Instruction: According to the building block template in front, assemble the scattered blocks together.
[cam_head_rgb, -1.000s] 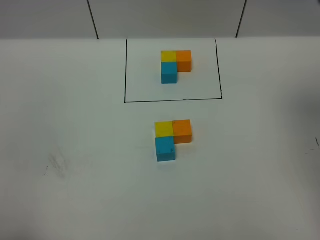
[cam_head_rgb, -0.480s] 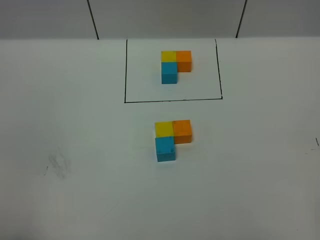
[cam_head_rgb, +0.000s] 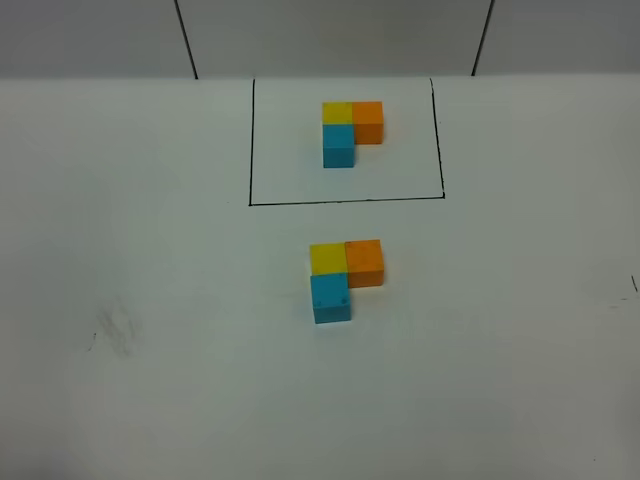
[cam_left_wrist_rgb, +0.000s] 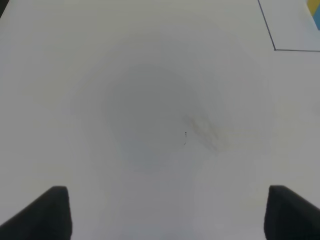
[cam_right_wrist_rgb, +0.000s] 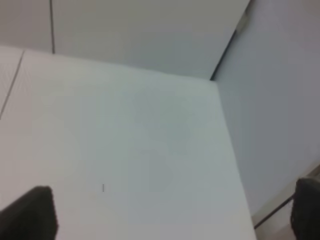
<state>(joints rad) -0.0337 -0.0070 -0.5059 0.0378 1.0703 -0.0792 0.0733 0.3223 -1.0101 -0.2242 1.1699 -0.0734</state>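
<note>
Nearest us, both hands are clear of the work and off the overhead view: the left hand (cam_left_wrist_rgb: 165, 215) hangs over bare table (cam_head_rgb: 150, 300) with fingers well apart and nothing between them, and the right hand (cam_right_wrist_rgb: 172, 215) is likewise spread and empty near the table's far corner. Mid-table, the blocks (cam_head_rgb: 340, 275) sit touching in an L, yellow and orange behind, blue in front. Beyond, the framed template (cam_head_rgb: 350, 130) shows the same L, so the build looks finished.
</note>
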